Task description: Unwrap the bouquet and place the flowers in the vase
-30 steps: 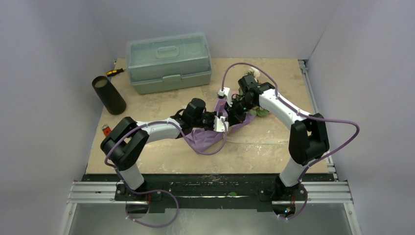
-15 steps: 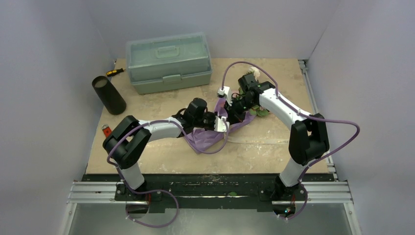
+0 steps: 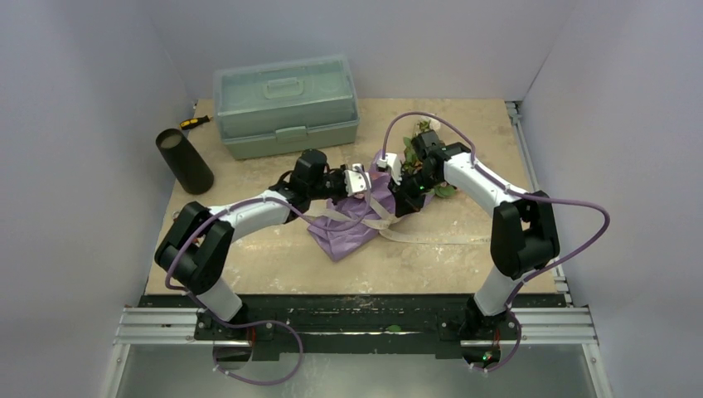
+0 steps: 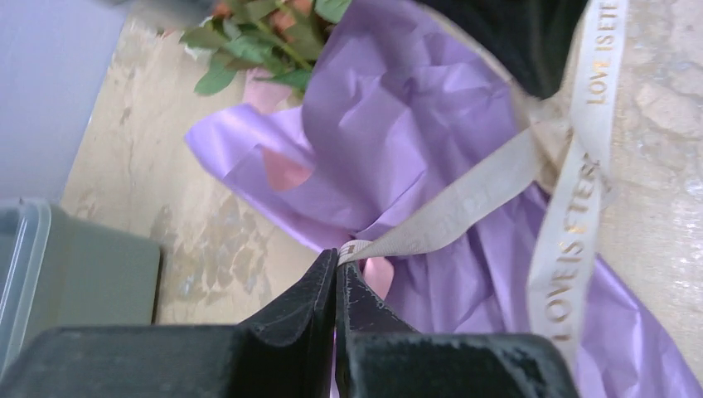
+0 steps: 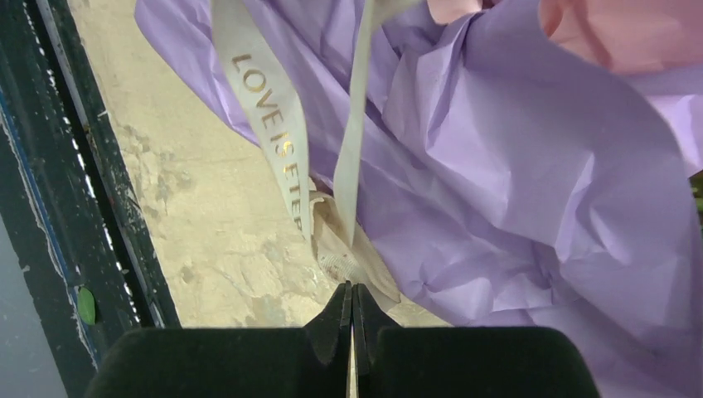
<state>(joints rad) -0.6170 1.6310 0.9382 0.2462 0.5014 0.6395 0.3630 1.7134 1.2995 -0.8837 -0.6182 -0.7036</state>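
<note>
Pale walls point(image 3: 99, 75) enclose a tan, mottled table point(image 3: 464, 261), seen from above with both arm bases at the near edge. At mid-table lies the bouquet point(image 3: 363, 222), on its side and wrapped in crinkled paper point(image 4: 398, 124) that is purple outside, with pink showing at the folds. The flowers point(image 4: 257, 41) emerge at the far right end of the wrap, where green leaves and peach petals are visible; the blooms themselves are mostly hidden behind the right arm.

A beige ribbon point(image 4: 464, 199) with gold lettering reading "LOVE IS ETER…" runs across the paper to a crumpled knot, and one loose tail trails rightward over the table.

The left gripper point(image 4: 336, 269) hangs over the far left side of the wrap. Its jaws are pressed together on the free end of one ribbon strand, which runs taut from the fingertips to the knot.

The right gripper point(image 5: 350, 292) points down at the near side of the bouquet. Its jaws are fully closed, with the tips right at the knot; whether any ribbon is caught between them cannot be made out.

The vase point(image 3: 184, 162), a black tube with its open mouth facing up, stands at the table's left edge, well apart from the bouquet. A pale green toolbox point(image 3: 286, 104) sits closed at the back, with a yellow-handled screwdriver point(image 3: 195, 122) just to its left.
</note>
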